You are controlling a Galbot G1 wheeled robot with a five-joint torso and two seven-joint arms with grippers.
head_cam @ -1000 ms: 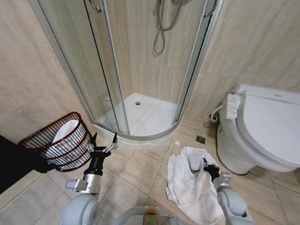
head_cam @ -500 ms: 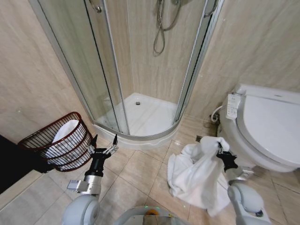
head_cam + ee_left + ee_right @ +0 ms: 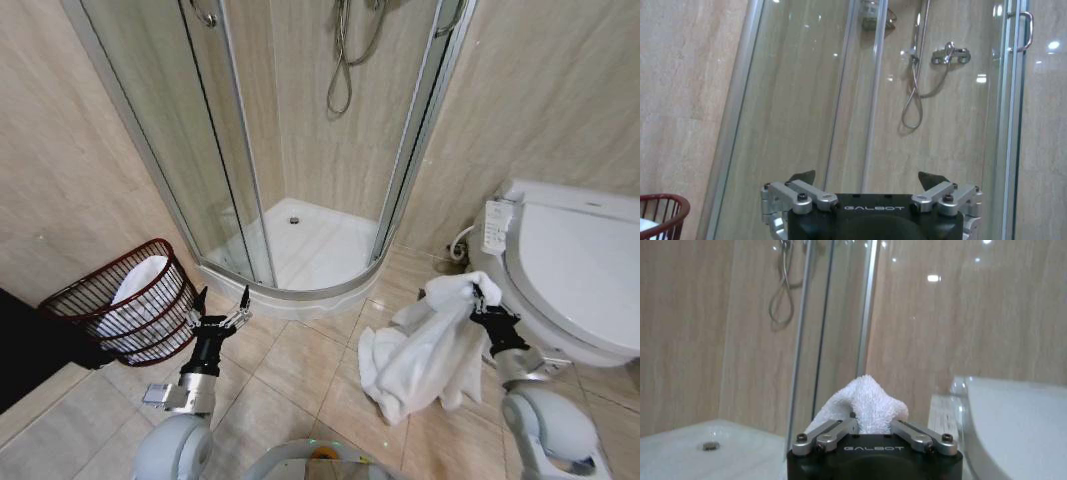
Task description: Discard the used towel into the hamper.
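Towel (image 3: 425,350) outside hamper (image 3: 120,300)

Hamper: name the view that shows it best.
Head view: the whole hamper stands against the wall by the shower, white cloth inside, beside the open left gripper. The left wrist view catches a bit of its red rim.

From where I stand, the left arm is low at about seven o'clock of the head view, forearm upright, its left gripper (image 3: 221,298) pointing up toward twelve o'clock with the two fingers (image 3: 802,176) spread wide and nothing between them. The right arm rises from about five o'clock, wrist bent so the right gripper (image 3: 483,296) aims up toward eleven o'clock. Its fingers (image 3: 829,430) are pinched together on a fold of the white towel (image 3: 425,345), which hangs from the grip.
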